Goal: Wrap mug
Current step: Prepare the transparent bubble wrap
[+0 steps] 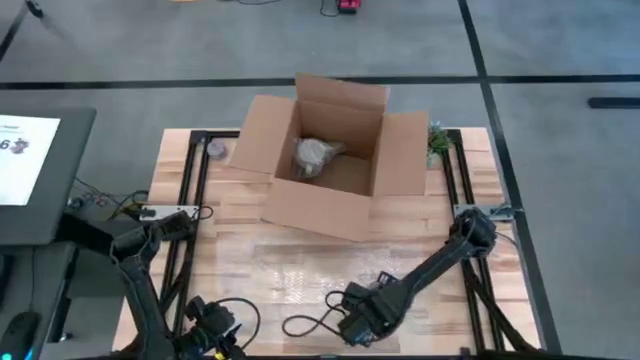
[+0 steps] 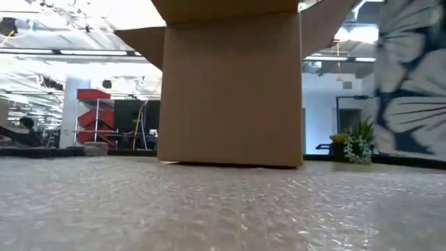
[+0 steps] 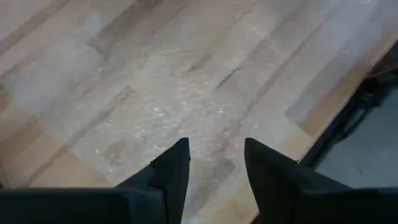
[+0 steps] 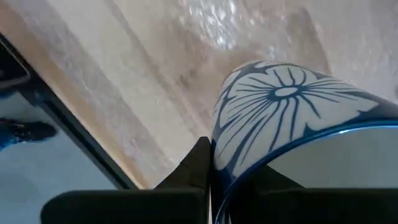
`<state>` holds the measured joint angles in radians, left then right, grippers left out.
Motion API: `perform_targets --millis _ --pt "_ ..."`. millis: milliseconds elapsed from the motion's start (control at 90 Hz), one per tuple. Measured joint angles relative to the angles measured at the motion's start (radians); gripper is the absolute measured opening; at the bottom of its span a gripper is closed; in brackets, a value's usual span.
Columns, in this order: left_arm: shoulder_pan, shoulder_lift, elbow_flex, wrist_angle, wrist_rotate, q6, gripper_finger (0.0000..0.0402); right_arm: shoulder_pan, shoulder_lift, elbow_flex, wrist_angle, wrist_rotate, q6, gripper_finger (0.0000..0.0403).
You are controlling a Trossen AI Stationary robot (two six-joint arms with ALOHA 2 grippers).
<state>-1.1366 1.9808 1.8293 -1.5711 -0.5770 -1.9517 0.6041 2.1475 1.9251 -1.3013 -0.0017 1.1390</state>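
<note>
Open cardboard box (image 1: 330,160), upper centre of frame, flaps spread; a grey wrapped bundle (image 1: 316,155) inside. Sheet of bubble wrap (image 1: 300,270) on the wooden table (image 1: 470,310), below the box. Small green plant (image 1: 437,140) right of the box. Left gripper (image 1: 205,335) at lower left; right gripper (image 1: 362,318) at lower centre, over the sheet's lower edge.

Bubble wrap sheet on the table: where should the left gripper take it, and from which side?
Probably its near edge. The bubble wrap lies flat on the table, so only an edge offers anything to pinch. The left gripper hangs open just above it at the table's front, so come straight down there and nip the edge. The right gripper holds the mug by its rim.
</note>
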Motion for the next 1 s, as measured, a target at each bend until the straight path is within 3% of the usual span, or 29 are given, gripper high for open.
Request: perform_targets --millis 356,522,1000 --pt "0.004 -0.002 0.081 0.002 0.055 0.111 0.0134 -0.068 0.0 0.0 0.187 -0.028 0.018 0.0009" --pt "0.011 -0.027 0.081 0.017 0.134 0.275 0.0134 -0.096 0.001 0.057 0.265 -0.053 0.049 0.0008" --pt "0.011 -0.059 0.081 0.028 0.046 0.471 0.0133 -0.135 0.054 0.063 0.232 -0.006 0.129 0.0008"
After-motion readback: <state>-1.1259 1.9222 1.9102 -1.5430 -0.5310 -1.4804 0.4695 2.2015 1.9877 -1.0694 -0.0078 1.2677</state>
